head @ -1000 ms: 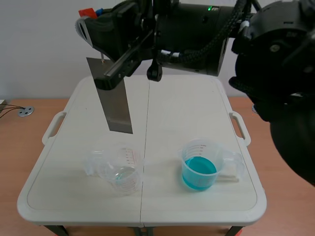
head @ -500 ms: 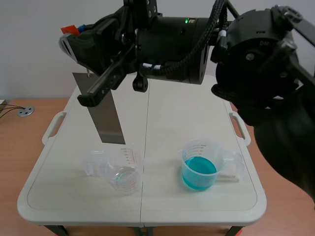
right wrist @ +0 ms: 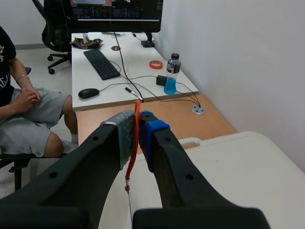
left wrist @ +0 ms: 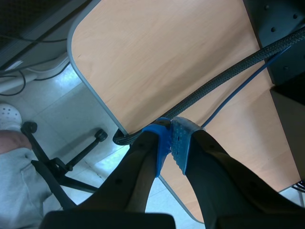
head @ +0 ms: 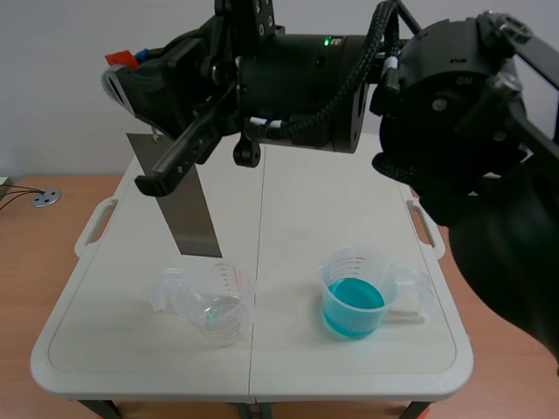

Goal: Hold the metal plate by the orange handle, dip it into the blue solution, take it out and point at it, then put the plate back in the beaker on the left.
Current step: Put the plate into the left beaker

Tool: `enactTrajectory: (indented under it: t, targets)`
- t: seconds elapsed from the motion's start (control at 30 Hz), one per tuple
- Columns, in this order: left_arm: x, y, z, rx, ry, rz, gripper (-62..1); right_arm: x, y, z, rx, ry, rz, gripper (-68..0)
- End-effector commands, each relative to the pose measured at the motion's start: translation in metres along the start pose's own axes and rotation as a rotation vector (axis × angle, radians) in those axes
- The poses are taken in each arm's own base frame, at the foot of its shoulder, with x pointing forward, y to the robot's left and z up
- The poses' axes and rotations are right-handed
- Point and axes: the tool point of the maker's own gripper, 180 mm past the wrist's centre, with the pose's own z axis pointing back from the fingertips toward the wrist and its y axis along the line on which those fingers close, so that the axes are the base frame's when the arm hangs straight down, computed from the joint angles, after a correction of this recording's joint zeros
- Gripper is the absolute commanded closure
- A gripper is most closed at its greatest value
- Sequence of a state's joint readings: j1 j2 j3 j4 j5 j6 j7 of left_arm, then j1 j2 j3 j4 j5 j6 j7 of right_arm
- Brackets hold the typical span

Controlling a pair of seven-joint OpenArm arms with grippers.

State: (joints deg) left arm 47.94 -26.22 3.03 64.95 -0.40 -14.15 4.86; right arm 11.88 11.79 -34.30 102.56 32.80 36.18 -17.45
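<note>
The metal plate [head: 179, 196] hangs in the air in the upper left of the scene view. It is a flat grey strip, tilted so that its top leans left and its bottom right corner points down. The orange handle [right wrist: 134, 143] at its top is pinched between the two pads of the right tool [right wrist: 138, 125], whose fingers are closed hard on it with only the thin handle between them. The right arm [head: 419, 105] comes in from the right and stretches across the top of the frame to hold it there.

The plate's bottom edge sits just above the rim of the empty beaker [head: 214, 301], a clear cup with red markings at the lower left of centre on the white table [head: 131, 349]. The plate is not inside it. The second beaker [head: 376, 288] stands at the lower right of centre, well apart from the plate, with the blue solution [head: 353, 297] in its lower part.

The left tool [left wrist: 170, 136] is closed with nothing in it, its pads [left wrist: 162, 140] pressed together. Ahead of it lie a wooden board [left wrist: 157, 57], a braided black cable [left wrist: 214, 88] and a chair base [left wrist: 62, 157] on the floor.

In the right wrist view, beyond the tool, a person [right wrist: 24, 105] sits beside a desk [right wrist: 143, 90] with a keyboard [right wrist: 101, 63], a mouse [right wrist: 88, 93] and a bottle [right wrist: 172, 78] of blue liquid.
</note>
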Motion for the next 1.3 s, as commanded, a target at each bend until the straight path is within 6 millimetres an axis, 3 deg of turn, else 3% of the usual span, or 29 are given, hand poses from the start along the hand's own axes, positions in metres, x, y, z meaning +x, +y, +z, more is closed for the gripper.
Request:
enactTrajectory:
  t: [0.0,0.37,0.73,1.27]
  targets:
    - [-0.001,0.001,0.002,-0.001,-0.001,-0.005,-2.9,0.016,-0.004,-0.001,0.0,-0.042,0.023,-1.1]
    - [-0.001,0.001,0.002,-0.002,0.0,-0.009,-2.9,-0.003,-0.013,-0.002,-0.017,-0.037,-0.035,-1.1]
    - [-0.001,0.001,0.002,-0.002,0.0,-0.009,-3.0,-0.039,-0.004,-0.01,0.013,0.013,-0.112,-1.1]
    - [-0.001,0.001,0.002,-0.002,-0.001,-0.008,-3.0,-0.095,-0.011,-0.015,-0.027,0.102,-0.25,-1.1]
